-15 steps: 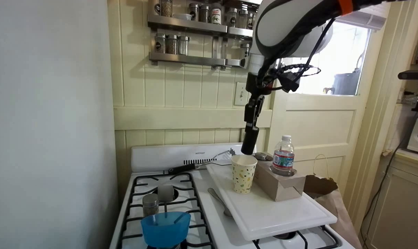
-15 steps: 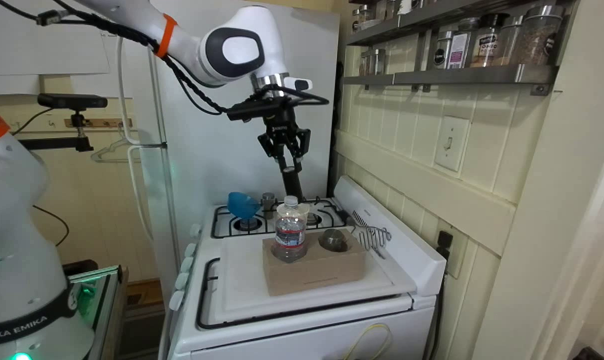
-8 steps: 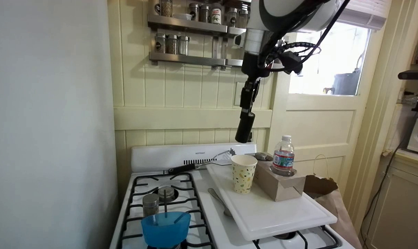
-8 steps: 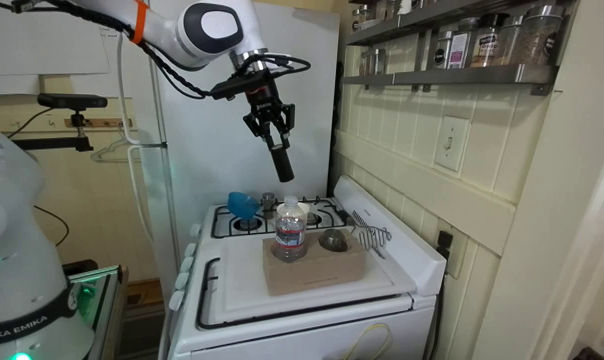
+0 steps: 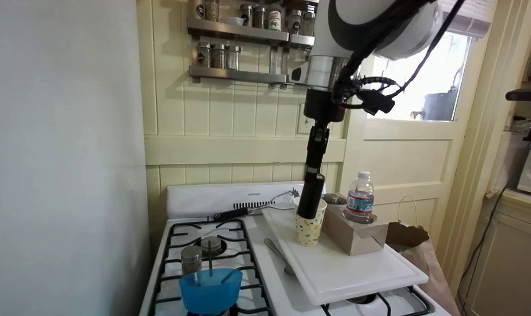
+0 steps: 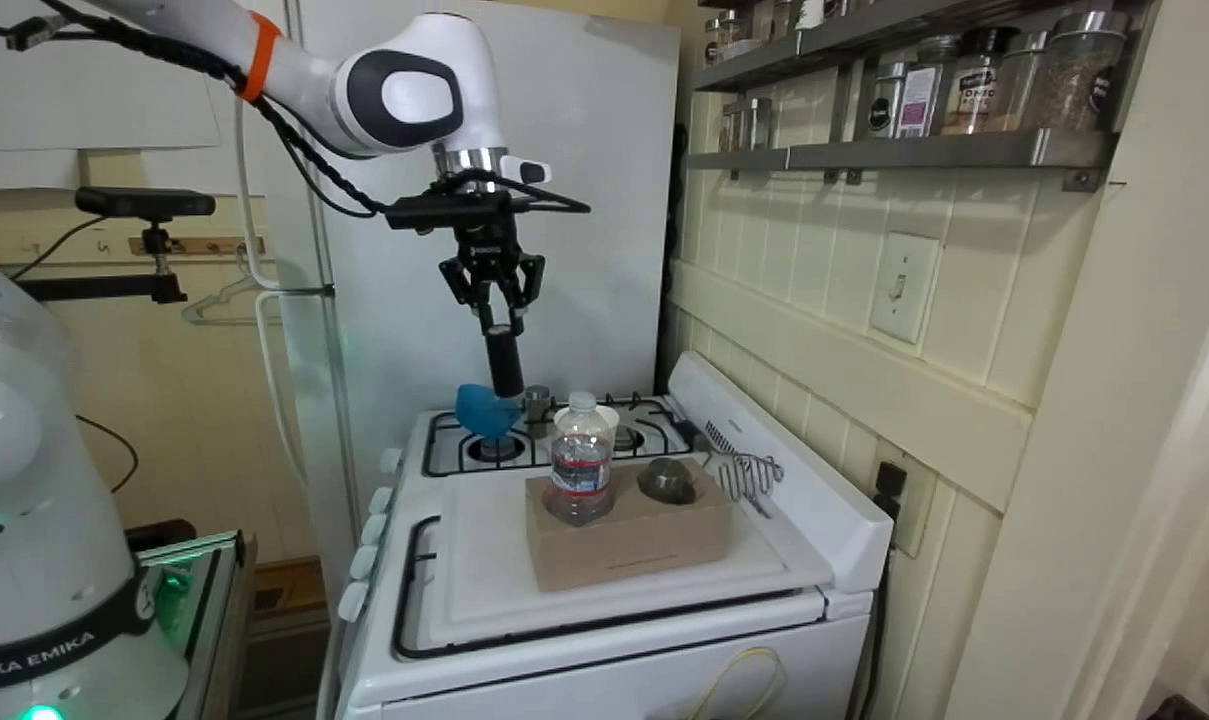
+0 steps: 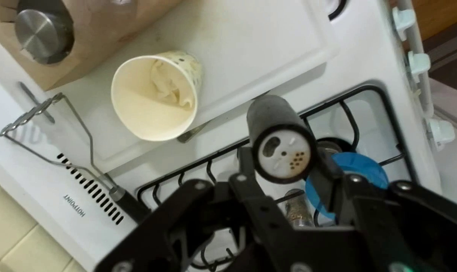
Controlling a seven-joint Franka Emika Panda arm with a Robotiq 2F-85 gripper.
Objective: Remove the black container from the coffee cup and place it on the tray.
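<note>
My gripper (image 6: 501, 325) is shut on the black container (image 6: 505, 362), gripping its upper end, and holds it nearly upright in the air. In the wrist view the container (image 7: 273, 109) shows its white perforated top between the fingers. It hangs beside the cream speckled coffee cup (image 7: 141, 117), apart from it, over the stove strip between tray and burner. In an exterior view the container (image 5: 310, 197) covers part of the cup (image 5: 308, 232). The cup stands upright on the white tray (image 5: 357, 274), with crumpled paper-like material inside. The bottle hides most of the cup in an exterior view.
A brown box (image 5: 351, 235) on the tray holds a water bottle (image 5: 360, 199) and a metal-topped jar (image 7: 43, 34). A blue container (image 5: 210, 289) and a glass jar (image 5: 190, 260) stand on the burner grate. A spoon (image 5: 278, 254) lies beside the tray; a masher (image 5: 234, 214) lies behind.
The gripper first lifted the black container clear of the cup's rim. It then swung sideways, away from the box, and lowered it beside the cup. The cup has not moved.
</note>
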